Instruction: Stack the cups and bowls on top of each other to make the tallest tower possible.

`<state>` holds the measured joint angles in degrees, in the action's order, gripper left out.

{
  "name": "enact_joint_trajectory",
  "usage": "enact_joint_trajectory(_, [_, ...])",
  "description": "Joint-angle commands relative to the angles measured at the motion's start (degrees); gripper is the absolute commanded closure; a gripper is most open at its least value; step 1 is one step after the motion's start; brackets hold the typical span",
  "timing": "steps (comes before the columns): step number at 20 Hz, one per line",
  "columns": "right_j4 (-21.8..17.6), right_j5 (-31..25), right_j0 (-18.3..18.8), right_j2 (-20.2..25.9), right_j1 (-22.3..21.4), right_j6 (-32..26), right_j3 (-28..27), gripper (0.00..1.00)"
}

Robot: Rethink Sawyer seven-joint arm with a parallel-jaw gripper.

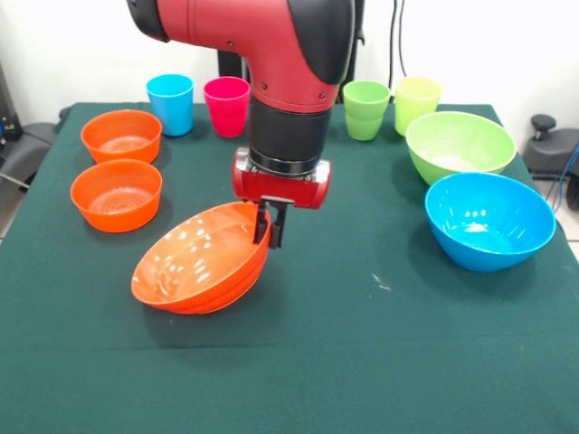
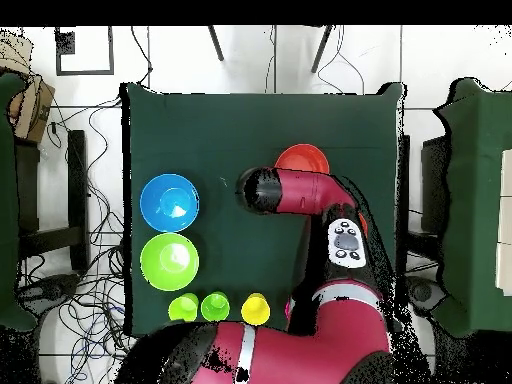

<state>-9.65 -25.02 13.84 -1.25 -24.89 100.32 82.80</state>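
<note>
My gripper (image 1: pixel 270 237) is shut on the far rim of the wide orange bowl (image 1: pixel 204 260) and holds it steeply tilted, with its open side facing the camera and its low edge at or near the cloth. This bowl also shows in the overhead view (image 2: pixel 302 160). Two small orange bowls (image 1: pixel 121 135) (image 1: pixel 117 193) stand upright at the left. A sky blue cup (image 1: pixel 171 103) and a pink cup (image 1: pixel 226 105) stand at the back. A light green cup (image 1: pixel 365 109) and a pale lime green cup (image 1: pixel 416 102) stand at the back right. No tower stands.
A large lime green bowl (image 1: pixel 460 145) and a large blue bowl (image 1: pixel 489 220) sit at the right of the green table (image 1: pixel 362 362); they also show in the overhead view (image 2: pixel 169 260) (image 2: pixel 169 201). The arm (image 2: pixel 300 192) hides the small orange bowls from overhead.
</note>
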Motion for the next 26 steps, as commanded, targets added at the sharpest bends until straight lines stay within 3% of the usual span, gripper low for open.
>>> enact_joint_trajectory(1, [2.1, 1.91, -2.04, 2.93, 1.3, 10.08, 2.48, 1.0])
enact_joint_trajectory(11, [2.59, 3.01, -2.55, 2.32, 1.14, 11.1, 3.67, 1.0])
enact_joint_trajectory(26, [5.53, 1.82, -6.69, 0.87, 1.59, 15.13, 2.47, 1.0])
